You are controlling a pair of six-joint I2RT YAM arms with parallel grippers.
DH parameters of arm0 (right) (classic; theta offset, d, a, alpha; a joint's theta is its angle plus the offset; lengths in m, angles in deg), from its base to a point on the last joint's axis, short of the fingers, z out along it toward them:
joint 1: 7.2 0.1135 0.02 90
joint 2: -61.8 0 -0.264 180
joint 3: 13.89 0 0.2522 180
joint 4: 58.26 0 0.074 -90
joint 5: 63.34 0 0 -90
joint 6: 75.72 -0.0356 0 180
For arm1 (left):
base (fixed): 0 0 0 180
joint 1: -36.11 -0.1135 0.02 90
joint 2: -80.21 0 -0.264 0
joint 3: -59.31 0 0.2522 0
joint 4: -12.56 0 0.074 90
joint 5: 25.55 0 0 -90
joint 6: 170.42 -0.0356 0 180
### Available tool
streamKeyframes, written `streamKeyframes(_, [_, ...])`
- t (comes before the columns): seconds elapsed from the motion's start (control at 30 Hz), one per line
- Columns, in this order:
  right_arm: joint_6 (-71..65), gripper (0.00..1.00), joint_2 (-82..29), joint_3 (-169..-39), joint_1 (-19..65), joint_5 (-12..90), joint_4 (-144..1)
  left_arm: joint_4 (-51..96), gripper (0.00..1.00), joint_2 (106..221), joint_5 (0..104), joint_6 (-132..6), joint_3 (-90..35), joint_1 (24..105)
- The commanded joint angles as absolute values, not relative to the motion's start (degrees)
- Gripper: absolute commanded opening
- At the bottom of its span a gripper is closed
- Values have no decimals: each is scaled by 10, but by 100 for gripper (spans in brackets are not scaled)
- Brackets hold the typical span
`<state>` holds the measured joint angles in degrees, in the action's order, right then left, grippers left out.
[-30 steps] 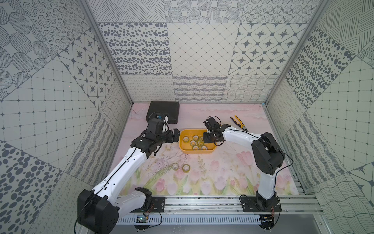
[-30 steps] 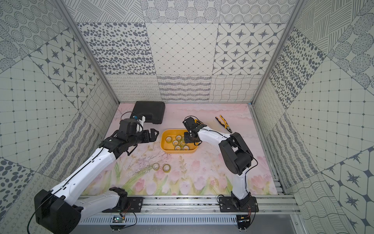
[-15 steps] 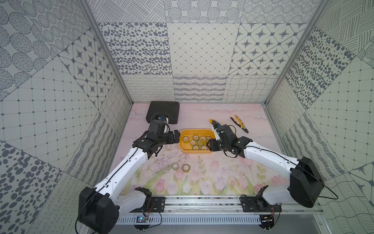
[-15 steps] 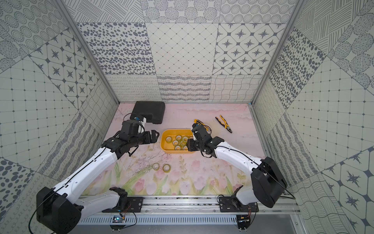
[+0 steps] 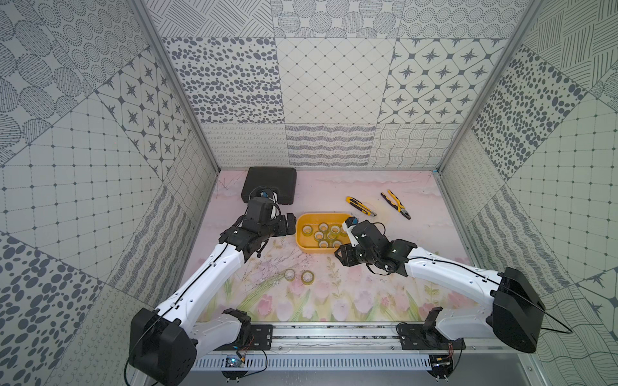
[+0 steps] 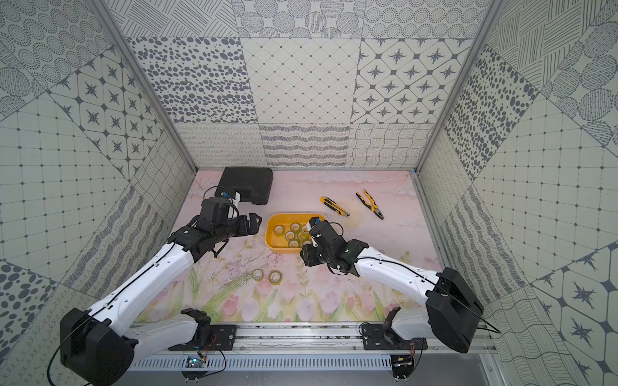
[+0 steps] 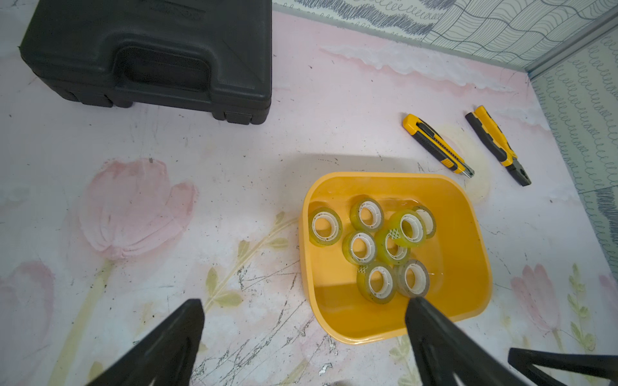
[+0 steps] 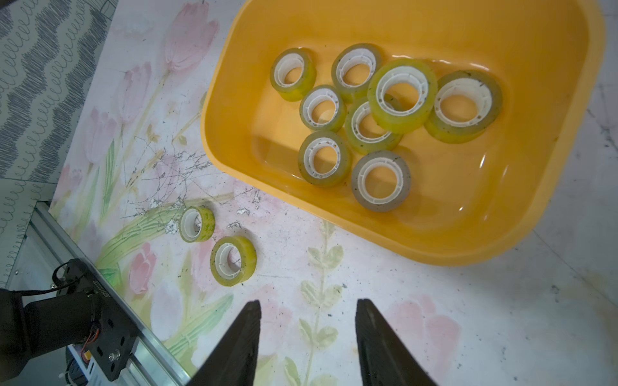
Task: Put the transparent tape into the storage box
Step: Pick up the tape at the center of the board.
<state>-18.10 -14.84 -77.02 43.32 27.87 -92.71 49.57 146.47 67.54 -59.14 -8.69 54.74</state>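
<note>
**Task nearly complete, as judged from the layout.** Eight tape rolls [image 8: 381, 180] lie inside the box [image 5: 321, 216], one resting on top of its neighbours. Two loose rolls [image 5: 289, 274] lie side by side on the mat [image 5: 334, 300], at 7 o'clock from the box and apart from it. These are all that is left to move.

The left gripper [image 7: 304, 302] hovers at the box's 9 o'clock side, jaws wide apart, holding nothing. The right gripper [image 8: 308, 302] hangs just off the box's 5 o'clock corner, jaws partly apart and empty, with the loose rolls in its wrist view.

Probable next step: a gripper descends on one loose roll, closes on it and carries it over the rim.
</note>
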Motion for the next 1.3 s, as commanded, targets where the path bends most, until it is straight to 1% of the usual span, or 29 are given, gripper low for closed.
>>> streamKeyframes(0.0, [-198, 50, -153, -771, 454, 254, -908, 467, 99, 1461, 688, -593, -88, 545])
streamKeyframes(0.23, [-222, 50, -159, -770, 495, 230, -905, 462, 99, 1460, 667, -576, -88, 516])
streamKeyframes(0.37, [-238, 50, -158, -766, 525, 214, -907, 452, 99, 1462, 638, -556, -83, 477])
streamKeyframes(0.6, [-275, 50, -170, -753, 579, 197, -882, 460, 99, 1457, 655, -561, -81, 466])
streamKeyframes(0.8, [-296, 51, -232, -759, 609, 204, -857, 455, 99, 1451, 654, -556, -81, 464])
streamKeyframes(1.07, [-297, 51, -333, -820, 611, 188, -846, 455, 99, 1443, 654, -552, -80, 455])
streamKeyframes(1.27, [-287, 51, -380, -856, 611, 172, -859, 455, 99, 1444, 640, -547, -79, 455])
